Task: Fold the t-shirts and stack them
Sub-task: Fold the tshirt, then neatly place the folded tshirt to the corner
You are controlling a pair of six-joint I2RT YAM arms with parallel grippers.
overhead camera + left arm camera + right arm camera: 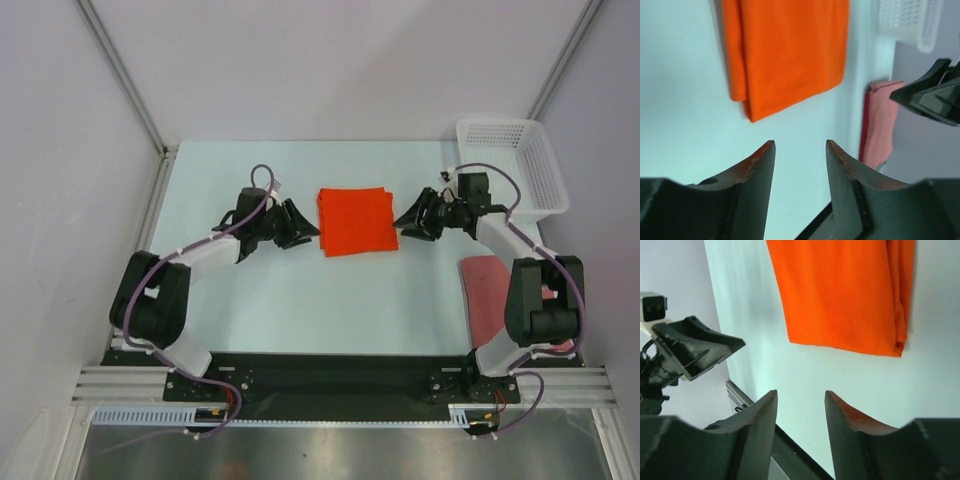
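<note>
Though the right wrist view misses it, overhead shows the red shirt [485, 290] near right, the orange shirt [355, 221] between left gripper [303, 228] and right gripper [406, 222], both spread empty.

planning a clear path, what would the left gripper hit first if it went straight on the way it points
Most likely the folded orange t-shirt, lying straight ahead of the open left gripper past a strip of bare table. Height is hard to judge, so it might touch the table first.
</note>
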